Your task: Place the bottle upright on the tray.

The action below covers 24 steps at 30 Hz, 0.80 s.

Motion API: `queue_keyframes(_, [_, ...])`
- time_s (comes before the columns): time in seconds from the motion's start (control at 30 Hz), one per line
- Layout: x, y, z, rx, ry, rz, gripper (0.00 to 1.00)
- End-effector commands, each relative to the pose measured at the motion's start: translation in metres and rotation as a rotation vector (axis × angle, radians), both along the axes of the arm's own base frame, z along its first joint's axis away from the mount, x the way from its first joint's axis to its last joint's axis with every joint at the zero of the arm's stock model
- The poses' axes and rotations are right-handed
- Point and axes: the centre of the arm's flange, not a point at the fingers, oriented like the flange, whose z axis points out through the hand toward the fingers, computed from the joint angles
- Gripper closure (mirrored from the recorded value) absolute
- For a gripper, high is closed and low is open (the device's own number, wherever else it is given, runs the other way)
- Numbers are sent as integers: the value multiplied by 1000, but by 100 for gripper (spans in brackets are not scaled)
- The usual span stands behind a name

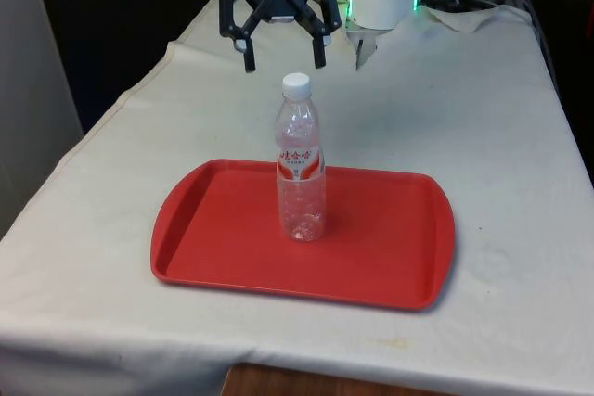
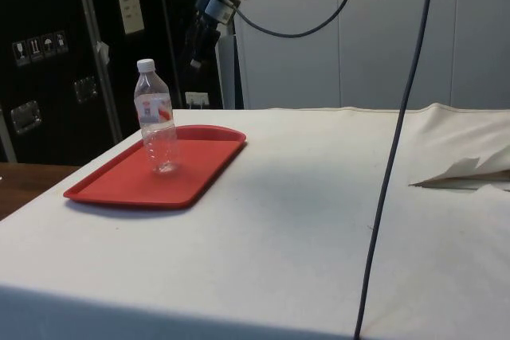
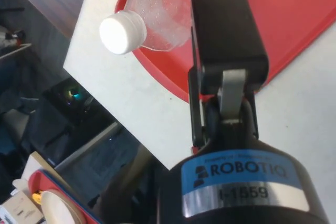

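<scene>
Clear plastic bottle with white cap stands upright mid red plastic tray. Black two-finger gripper hangs above and behind it — spread wide, empty. Bottle looks empty: light, thin-walled, tippy — best gripped mid-body.

A clear plastic water bottle with a white screw cap and a red-and-white label stood upright on a red rectangular plastic tray with rounded corners and a raised rim. The bottle looked empty and sat near the tray's middle. The tray lay flat on the white cloth.
</scene>
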Motion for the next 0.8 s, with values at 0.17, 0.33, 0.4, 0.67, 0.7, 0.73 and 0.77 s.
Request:
queue_keyframes(0.17, [-5,-1,-2,-51,17,39,0])
queue_keyframes(0.33, [-6,-1,-1,-72,24,60,0])
queue_keyframes(0.4, [-6,-2,-2,-82,27,70,0])
queue_keyframes(0.67, [-9,-2,-3,-129,42,121,0])
queue_keyframes(0.7, [-9,-3,-3,-134,44,126,0])
queue_keyframes(0.73, [-10,-2,-3,-138,45,132,0])
queue_keyframes(0.77, [-7,-1,-2,-120,40,128,0])
